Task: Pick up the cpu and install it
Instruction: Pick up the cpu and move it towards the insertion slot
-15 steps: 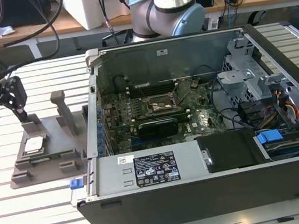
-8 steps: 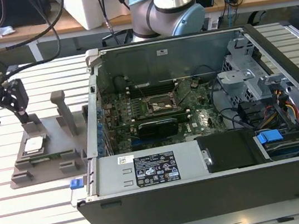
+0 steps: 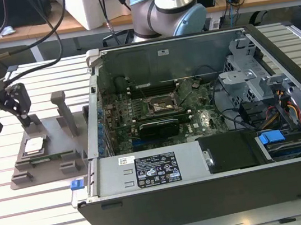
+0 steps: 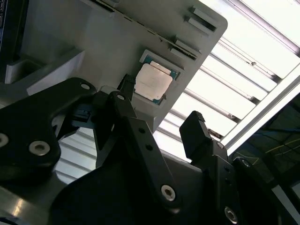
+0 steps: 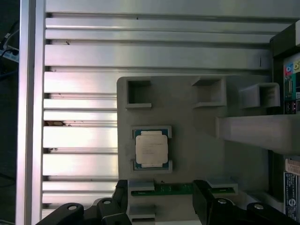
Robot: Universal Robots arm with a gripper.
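Table [image 3: 42, 219]: slatted aluminium top, grooves between the slats. Two items rest directly on it.
1. Grey holder [image 3: 52, 135], flat on the slats toward the exterior view's left. First wrist view: holder base [image 5: 197, 140] square to the slats.
2. Open PC case [image 3: 208, 194], on its side, open face up. It sits just beside the holder, on the exterior view's right; contact between them not discernible.

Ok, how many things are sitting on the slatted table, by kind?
cpu: 1, lying in the holder
memory module: 1, lying in the holder
grey plastic holder: 1
open computer case: 1
Total: 4
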